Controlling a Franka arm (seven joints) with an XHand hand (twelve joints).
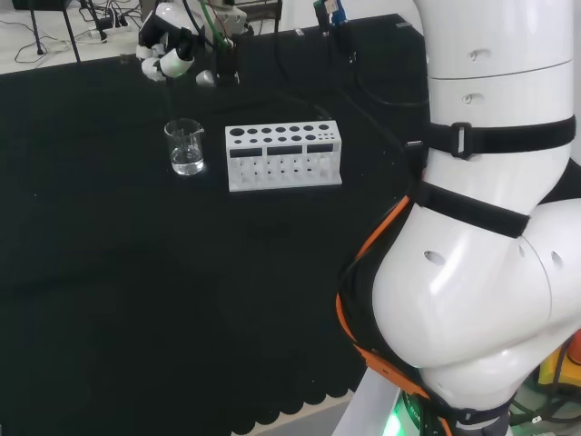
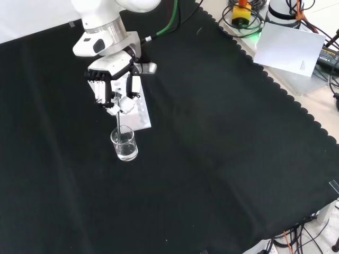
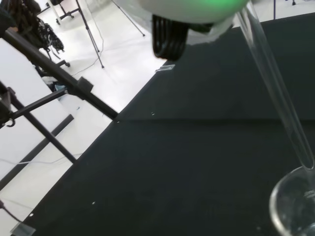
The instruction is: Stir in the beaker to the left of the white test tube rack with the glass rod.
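A small clear beaker (image 1: 186, 147) with some water stands left of the white test tube rack (image 1: 284, 156) in the head view. My hand (image 1: 168, 50) hovers above and behind the beaker, fingers curled on a glass rod (image 3: 275, 83). In the front view the hand (image 2: 113, 84) holds the rod (image 2: 119, 124) pointing down into the beaker (image 2: 125, 143), and the rack (image 2: 139, 112) lies partly hidden behind the hand. The wrist view has the rod slanting down to the beaker's rim (image 3: 288, 194).
Black cloth (image 2: 212, 159) covers the bench, with a scalloped edge at the front view's right. Tripod legs (image 3: 54, 78) and cables stand on the floor beyond the bench's far edge. The arm's white links (image 1: 490, 227) rise at the head view's right.
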